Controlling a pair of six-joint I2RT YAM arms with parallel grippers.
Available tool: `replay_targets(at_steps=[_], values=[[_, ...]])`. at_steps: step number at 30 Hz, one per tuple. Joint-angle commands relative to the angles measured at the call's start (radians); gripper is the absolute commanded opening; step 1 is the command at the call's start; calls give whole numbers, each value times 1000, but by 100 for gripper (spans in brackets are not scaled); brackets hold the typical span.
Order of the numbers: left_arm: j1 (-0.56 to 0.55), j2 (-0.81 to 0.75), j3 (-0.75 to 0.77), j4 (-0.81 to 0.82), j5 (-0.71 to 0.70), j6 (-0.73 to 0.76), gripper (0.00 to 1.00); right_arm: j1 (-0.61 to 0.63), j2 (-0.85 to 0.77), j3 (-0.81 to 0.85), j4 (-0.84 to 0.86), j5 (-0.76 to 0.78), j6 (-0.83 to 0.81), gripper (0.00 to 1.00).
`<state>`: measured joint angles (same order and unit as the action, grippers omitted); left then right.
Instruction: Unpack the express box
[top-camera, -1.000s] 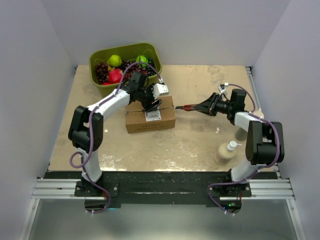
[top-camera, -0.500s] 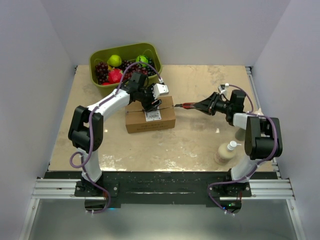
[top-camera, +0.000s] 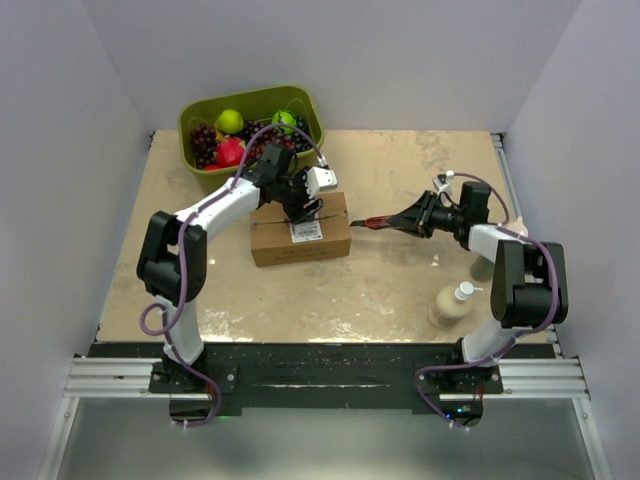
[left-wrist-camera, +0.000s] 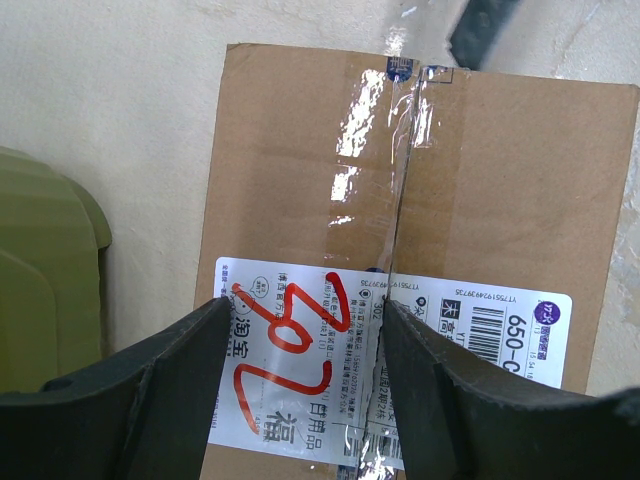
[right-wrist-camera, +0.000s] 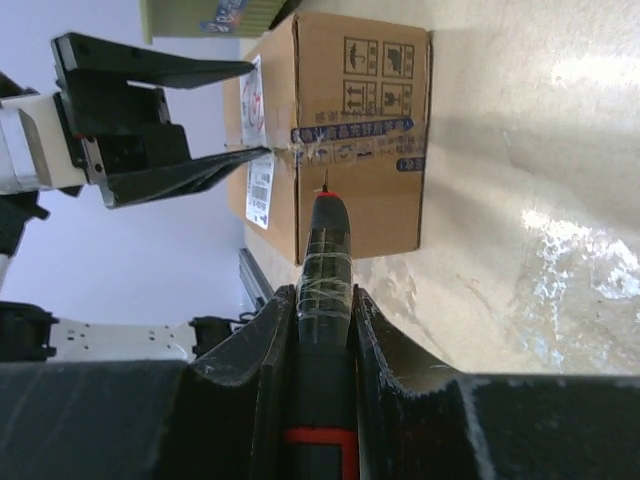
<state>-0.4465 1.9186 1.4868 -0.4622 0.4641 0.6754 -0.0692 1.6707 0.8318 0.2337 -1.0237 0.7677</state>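
Express box (top-camera: 300, 229): between the 2 grippers, taped shut, label facing up.
Left gripper (left-wrist-camera: 305, 312): above the box's label, 2 fingers spread wide, holding nothing.
Right gripper (right-wrist-camera: 320, 300): right of the box, clamped on a black cutter (right-wrist-camera: 326, 235); its tip is at the box's taped end face, contact unclear.
Green bin (top-camera: 250, 125): just behind the box.

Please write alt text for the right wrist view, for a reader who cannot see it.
The right tool grips a dark, red-tipped cutter, its point at the taped seam on the end face of the express box. Beyond, the left tool stands open over the box top.
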Motion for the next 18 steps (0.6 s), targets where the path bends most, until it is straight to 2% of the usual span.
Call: replay_targets(at_steps=[1,3,7,12,18], values=[[-4,105,-33,-110,-67,21,67,16,-68,24,-191,-101,-137,0],[-6,105,-31,-110,-65,18,67,14,-80,33,-256,-127,-184,0],[-9,106,-33,-110,-64,19,67,-7,-106,101,-297,-43,-237,0],[-12,102,-36,-112,-67,18,67,-9,-78,87,3,51,-42,0],[-12,89,-46,-118,-73,21,67,-9,-26,70,188,117,82,0]])
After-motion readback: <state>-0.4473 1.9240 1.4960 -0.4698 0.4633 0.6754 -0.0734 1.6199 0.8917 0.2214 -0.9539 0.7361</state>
